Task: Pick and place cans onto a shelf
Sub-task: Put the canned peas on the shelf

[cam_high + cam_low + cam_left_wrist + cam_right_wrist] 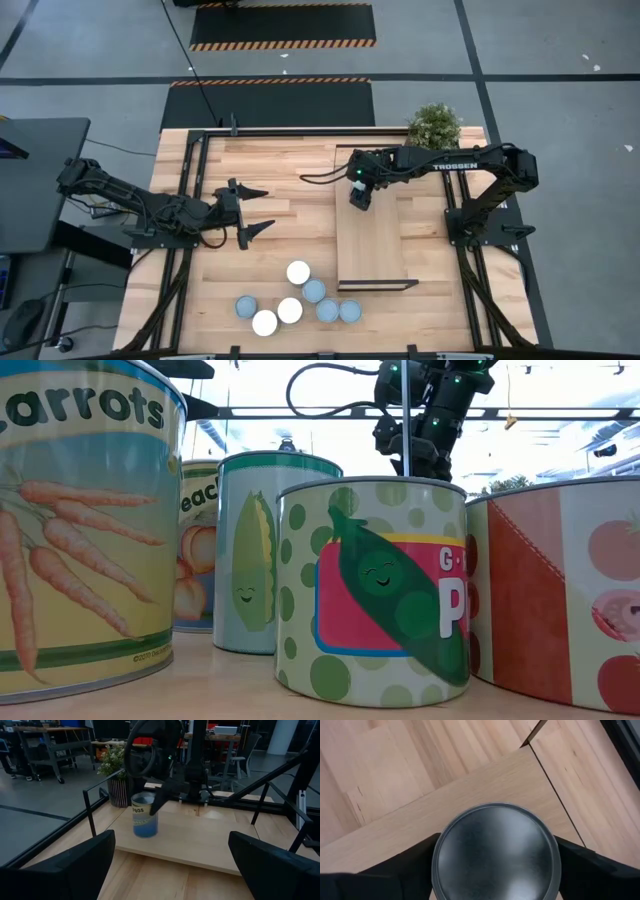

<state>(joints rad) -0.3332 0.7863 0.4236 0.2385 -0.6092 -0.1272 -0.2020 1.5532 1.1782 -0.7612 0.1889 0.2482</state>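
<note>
One can with a grey metal top stands upright on its base at the far end of the light-wood shelf; the left wrist view shows the can with a blue label. My right gripper reaches down over it from above, hiding it in the high view. Several other cans stand on their bases on the table near its front edge, left of the shelf; the low view shows them close up. My left gripper waits open over the table's left half, holding nothing. My right gripper has its two fingers against opposite sides of the can's wall, just under the top rim. The fingers come slanting down from above. The can stands upright with its base on the shelf.
A potted green plant stands at the table's far right corner, just behind the shelf's far end. Dark metal frame rails run along the table's sides. Bare wood lies between the left gripper and the shelf.
</note>
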